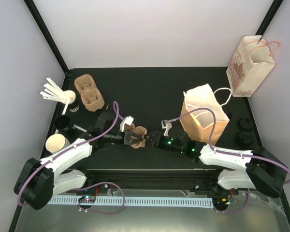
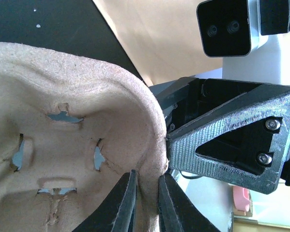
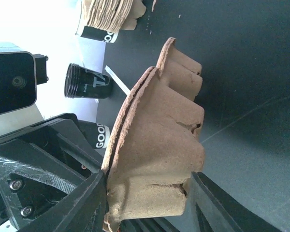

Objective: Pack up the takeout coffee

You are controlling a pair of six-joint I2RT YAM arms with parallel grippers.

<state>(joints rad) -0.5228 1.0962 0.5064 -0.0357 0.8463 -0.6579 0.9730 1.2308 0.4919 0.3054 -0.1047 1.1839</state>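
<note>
one pulp cup carrier (image 1: pixel 137 136) sits mid-table between both arms in the top view; the cream paper cup (image 1: pixel 56 143) stands well apart at the table's left edge. left wrist: the left gripper (image 2: pixel 148 186) is pinched tight on the carrier's rim. right wrist: the right gripper (image 3: pixel 150 193) straddles the carrier's body; whether it clamps, i cannot tell.

Robot test cell in a lab: a black worktop (image 1: pixel 150 87) boxed in by plain white panels (image 1: pixel 150 29) and black frame posts (image 1: pixel 46 34). The left arm (image 1: pixel 63 159) and right arm (image 1: pixel 227 157) are bolted at its near edge. Takeaway ware present: paper cup (image 1: pixel 57 143), cup tray (image 1: pixel 140 131), paper bag (image 1: pixel 203 108).
</note>
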